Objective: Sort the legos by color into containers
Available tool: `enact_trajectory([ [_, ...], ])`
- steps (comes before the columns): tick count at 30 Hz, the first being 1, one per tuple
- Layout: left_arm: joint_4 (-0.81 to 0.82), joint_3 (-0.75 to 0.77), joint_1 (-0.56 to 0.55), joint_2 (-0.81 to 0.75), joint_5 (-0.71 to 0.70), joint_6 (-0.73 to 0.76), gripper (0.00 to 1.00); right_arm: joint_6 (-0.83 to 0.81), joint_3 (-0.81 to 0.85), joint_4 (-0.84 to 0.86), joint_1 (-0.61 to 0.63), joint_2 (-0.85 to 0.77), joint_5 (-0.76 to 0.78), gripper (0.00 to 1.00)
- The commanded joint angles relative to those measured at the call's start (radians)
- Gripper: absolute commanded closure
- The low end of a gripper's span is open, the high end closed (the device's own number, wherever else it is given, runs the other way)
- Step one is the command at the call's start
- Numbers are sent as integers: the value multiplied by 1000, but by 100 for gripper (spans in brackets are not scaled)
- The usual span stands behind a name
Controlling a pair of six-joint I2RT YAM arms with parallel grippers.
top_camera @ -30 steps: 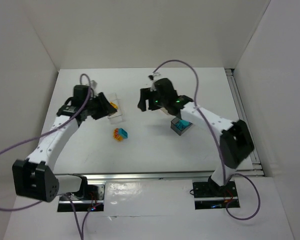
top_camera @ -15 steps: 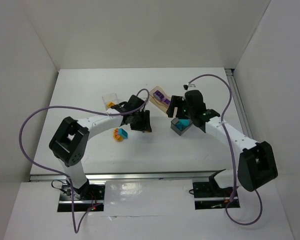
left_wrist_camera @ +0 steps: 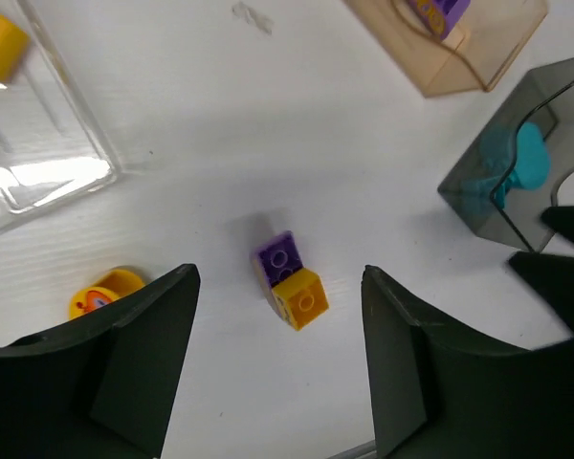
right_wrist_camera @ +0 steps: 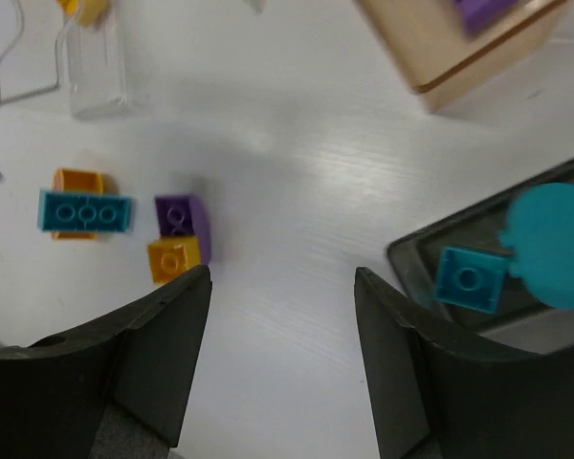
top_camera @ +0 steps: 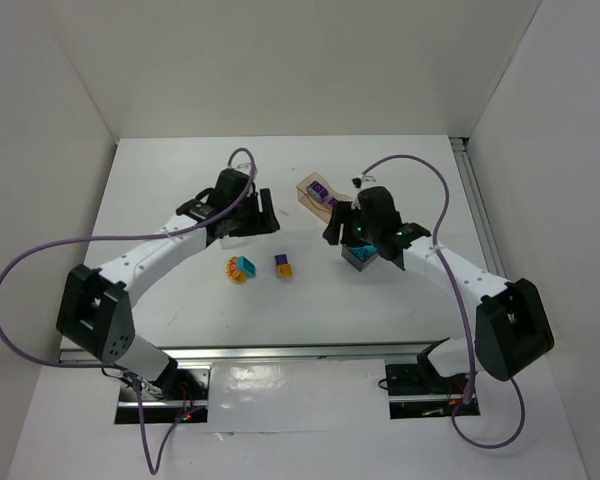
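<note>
A purple brick (left_wrist_camera: 277, 256) and a yellow brick (left_wrist_camera: 301, 298) lie touching on the table (top_camera: 310, 310), left of the dark grey tray (left_wrist_camera: 474, 196). Farther left of that tray, a long teal brick (right_wrist_camera: 84, 212) sits on an orange piece (right_wrist_camera: 77, 181). Inside the tray lie a small teal brick (right_wrist_camera: 469, 279) and a round teal piece (right_wrist_camera: 555, 229). Just behind it stands the peach-tan tray (left_wrist_camera: 459, 57) holding a second purple brick (left_wrist_camera: 440, 11). Well to its left, the clear tray (left_wrist_camera: 48, 182) holds a second yellow brick (left_wrist_camera: 0, 43). The left gripper (top_camera: 252, 218) hangs left of the grey tray, jaws wide and empty. The right gripper (right_wrist_camera: 282, 273) hovers by the tray's left edge, spread wide, holding nothing.
</note>
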Motion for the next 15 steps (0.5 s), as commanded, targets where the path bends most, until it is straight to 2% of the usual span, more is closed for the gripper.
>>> enact_trajectory([
  [1,-74,37,17,-83,-96,-30,24,6,38,41,94,81,-30,31],
  [5,-85,48,31,-72,51,43,23,15,49,41,141,128,2,30],
  [7,-95,19,-12,-51,51,11,21,24,29,41,141,129,14,29],
  [9,-95,-7,-50,-25,-29,-105,14,24,14,41,131,101,25,27],
  [12,-141,-7,-151,21,-193,-293,14,24,-11,41,90,60,25,22],
  [15,-184,45,-193,104,-243,-346,13,33,-20,29,63,27,25,16],
])
